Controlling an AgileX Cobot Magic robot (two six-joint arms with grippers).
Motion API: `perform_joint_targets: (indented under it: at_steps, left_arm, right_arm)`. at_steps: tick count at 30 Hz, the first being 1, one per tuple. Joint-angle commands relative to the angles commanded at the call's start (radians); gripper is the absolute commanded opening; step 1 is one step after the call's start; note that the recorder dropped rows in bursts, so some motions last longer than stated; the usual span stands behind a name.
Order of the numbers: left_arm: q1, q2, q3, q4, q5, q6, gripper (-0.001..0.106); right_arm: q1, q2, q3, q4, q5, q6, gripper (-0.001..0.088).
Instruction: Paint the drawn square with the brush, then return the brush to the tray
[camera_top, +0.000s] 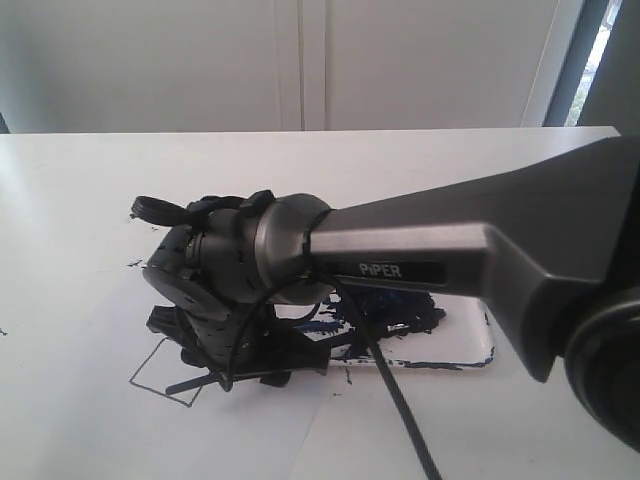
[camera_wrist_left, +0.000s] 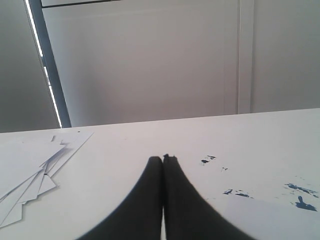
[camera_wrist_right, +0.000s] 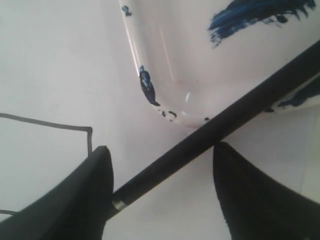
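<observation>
The right gripper (camera_wrist_right: 161, 147) hangs low over the paper with its fingers spread wide, one on each side of the brush (camera_wrist_right: 225, 122) and pinching nothing. In the right wrist view the brush runs on a slant from the upper right to the lower left. Its handle crosses the corner of the tray (camera_top: 465, 347), and its silver band sits right at the lower-left finger. The plain end of the handle is hidden behind that finger.

The square (camera_wrist_right: 40, 160) lies at the left edge of that view, close to the same finger. What shows of its inside is bare white, so I judge the painting is not yet begun. The left gripper (camera_wrist_left: 163, 161) rests apart with its fingers pressed together and empty.

The main risk is the slant. The brush does not lie square to the fingers, so closing on it may twist it, or roll it off the tray's rim, rather than hold it firmly. The handle is thin and round, and a light pinch could let it slip.

A grip this near the silver band puts the fingers away from the painted bristles. A loaded tip swinging as it lifts could streak the paper outside the outline. The fingers also sit close to the tray corner, and a sideways drift could nudge the tray.
</observation>
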Motion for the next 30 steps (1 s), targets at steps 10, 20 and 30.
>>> perform_joint_targets:
  at_steps: [10, 20, 30]
  left_arm:
    - [0.000, 0.000, 0.000, 0.000, 0.000, 0.000, 0.000]
    - [0.000, 0.000, 0.000, 0.000, 0.000, 0.000, 0.000]
    - [0.000, 0.000, 0.000, 0.000, 0.000, 0.000, 0.000]
  right_arm:
    - [0.002, 0.000, 0.000, 0.001, 0.024, 0.000, 0.0418]
    - [0.012, 0.000, 0.000, 0.010, 0.040, -0.026, 0.0329]
    - [0.022, 0.000, 0.000, 0.019, 0.048, -0.026, 0.0240]
